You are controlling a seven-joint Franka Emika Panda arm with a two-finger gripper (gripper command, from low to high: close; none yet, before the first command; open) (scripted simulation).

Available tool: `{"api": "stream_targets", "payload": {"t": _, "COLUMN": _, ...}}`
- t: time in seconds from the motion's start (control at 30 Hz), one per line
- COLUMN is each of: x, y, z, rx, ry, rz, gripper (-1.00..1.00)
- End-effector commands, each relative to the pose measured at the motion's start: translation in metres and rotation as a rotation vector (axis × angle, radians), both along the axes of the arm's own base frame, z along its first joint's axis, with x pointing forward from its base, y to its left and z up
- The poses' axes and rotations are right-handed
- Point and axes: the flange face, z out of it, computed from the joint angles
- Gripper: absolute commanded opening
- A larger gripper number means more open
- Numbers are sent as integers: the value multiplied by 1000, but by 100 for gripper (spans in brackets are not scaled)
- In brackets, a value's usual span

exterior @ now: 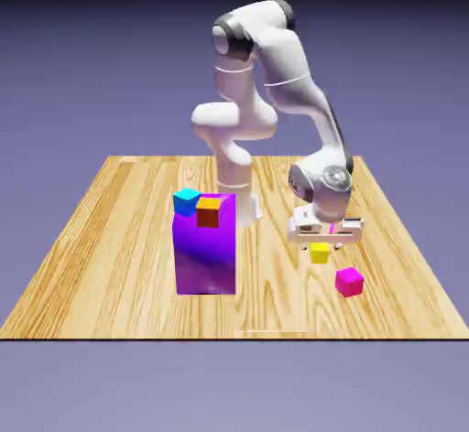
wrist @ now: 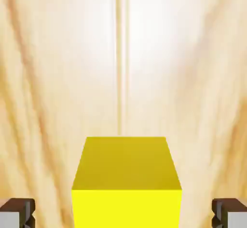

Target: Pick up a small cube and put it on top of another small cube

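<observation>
A plain blue-violet backdrop stands behind a light wood-grained bench point(exterior: 119, 238). Toward the exterior view's right, the white robot arm point(exterior: 298, 78) reaches down, its two-finger jaws point(wrist: 123, 215) spread wide around the small plain yellow cube point(wrist: 126, 174) and holding nothing: in the hand view a gap shows between the cube and each grey fingertip. Whether the yellow cube rests on the wood, I cannot quite tell. The small magenta-pink cube point(exterior: 349, 282) sits on the bench near it, closer to the camera and farther to the exterior view's right. Toward the exterior view's left stands a tall purple-magenta block point(exterior: 205, 256), with a small cyan cube point(exterior: 187, 202) and a small orange cube point(exterior: 209, 212) showing at its top.
</observation>
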Motion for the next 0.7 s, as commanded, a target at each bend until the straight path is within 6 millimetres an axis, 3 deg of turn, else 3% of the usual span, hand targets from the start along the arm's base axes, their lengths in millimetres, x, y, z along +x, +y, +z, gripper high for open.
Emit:
{"api": "stream_targets", "payload": {"t": 0.0, "x": 0, "y": 0, "z": 0, "rx": 0, "ry": 0, "rz": 0, "gripper": -100}}
{"api": "stream_targets", "payload": {"t": 0.03, "x": 0, "y": 0, "z": 0, "rx": 0, "ry": 0, "rz": 0, "gripper": -100}}
{"api": "stream_targets", "payload": {"t": 0.27, "x": 24, "y": 3, "z": 69, "rx": 1, "ry": 0, "rz": -19, "gripper": -100}}
{"api": "stream_targets", "payload": {"t": 0.43, "x": 85, "y": 26, "z": 92, "rx": 5, "ry": -2, "rz": -203, "gripper": -100}}
{"api": "stream_targets", "payload": {"t": 0.6, "x": 148, "y": 35, "z": 117, "rx": 1, "ry": 0, "rz": -397, "gripper": -100}}
{"api": "stream_targets", "payload": {"t": 0.67, "x": 155, "y": 35, "z": 120, "rx": 0, "ry": 0, "rz": -417, "gripper": -100}}
